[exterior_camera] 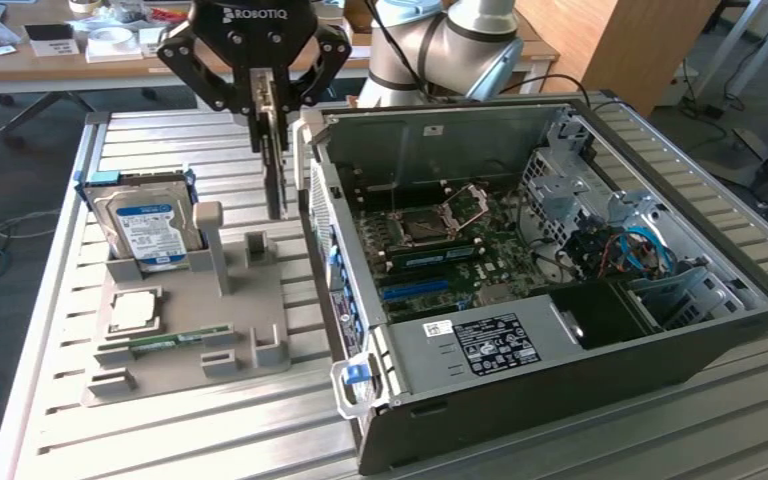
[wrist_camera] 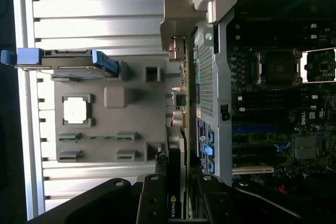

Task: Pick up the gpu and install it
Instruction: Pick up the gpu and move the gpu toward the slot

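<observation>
1. While the slatted metal table (exterior_camera: 224,430) takes up most of the scene, the open computer case (exterior_camera: 598,390) lies on its side towards the exterior view's right. Its motherboard (exterior_camera: 451,245) faces up, with an empty processor socket near the middle.
2. Beside the case, towards the exterior view's left, a grey parts fixture (exterior_camera: 184,300) rests flat on the table, with several slots and short posts.
3. Above the gap between fixture and case, the gripper (exterior_camera: 267,105) points straight down. Its claw is clamped on the gpu (exterior_camera: 275,170), one finger on each face of the card.
4. A silver hard drive (exterior_camera: 148,225) with a blue label stands upright on its edge in the fixture's far slot, with blue rails along its sides.
5. The gpu hangs edge-on and upright from the fingers, outside the case and just beside its rear wall (no part of it is down among the motherboard slots). Its lower end is above the fixture's near-case edge. From the wrist, the gripper (wrist_camera: 178,182) grips the black end of the gpu (wrist_camera: 175,156), which runs away from the camera between the fixture (wrist_camera: 136,124) and the case wall.
6. A square processor chip (exterior_camera: 135,310) lies flat in its recess on the fixture.
7. A narrow green memory stick (exterior_camera: 171,341) sits in a slot just in front of the chip.
</observation>
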Controlling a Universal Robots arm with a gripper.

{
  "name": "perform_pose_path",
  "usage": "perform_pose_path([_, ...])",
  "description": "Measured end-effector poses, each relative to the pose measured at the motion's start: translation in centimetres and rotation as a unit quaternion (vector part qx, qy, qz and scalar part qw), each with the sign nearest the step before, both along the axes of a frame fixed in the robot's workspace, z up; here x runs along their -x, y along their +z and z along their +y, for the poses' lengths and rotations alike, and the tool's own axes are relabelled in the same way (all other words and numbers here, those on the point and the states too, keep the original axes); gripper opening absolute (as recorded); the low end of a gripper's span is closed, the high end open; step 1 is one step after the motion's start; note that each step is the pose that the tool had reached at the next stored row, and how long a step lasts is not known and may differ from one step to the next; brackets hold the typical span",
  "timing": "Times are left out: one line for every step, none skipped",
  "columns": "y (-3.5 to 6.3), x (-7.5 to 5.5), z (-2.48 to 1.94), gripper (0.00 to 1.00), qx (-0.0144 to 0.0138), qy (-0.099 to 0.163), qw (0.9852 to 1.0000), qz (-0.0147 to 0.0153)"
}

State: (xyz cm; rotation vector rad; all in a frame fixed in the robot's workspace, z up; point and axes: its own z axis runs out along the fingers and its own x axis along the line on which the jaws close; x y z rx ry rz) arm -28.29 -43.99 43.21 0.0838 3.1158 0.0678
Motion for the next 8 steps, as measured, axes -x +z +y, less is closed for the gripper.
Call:
perform_pose_path([0.0,-0.13,0.0,0.27,-0.0001,0.0,1.0,0.0])
perform_pose_path([0.01,-0.27,0.0,0.27,-0.0001,0.0,1.0,0.0001])
perform_pose_path([0.0,-0.4,0.0,0.27,-0.0002,0.0,1.0,0.0001])
perform_pose_path([0.0,-0.54,0.0,0.27,-0.0003,0.0,1.0,0.0001])
perform_pose_path([0.0,-0.67,0.0,0.27,-0.0004,0.0,1.0,0.0])
perform_pose_path([0.0,-0.8,0.0,0.27,-0.0004,0.0,1.0,0.0])
perform_pose_path([0.0,-0.93,0.0,0.27,-0.0005,0.0,1.0,0.0])
perform_pose_path([0.0,-1.05,0.0,0.27,-0.0006,0.0,1.0,0.0])
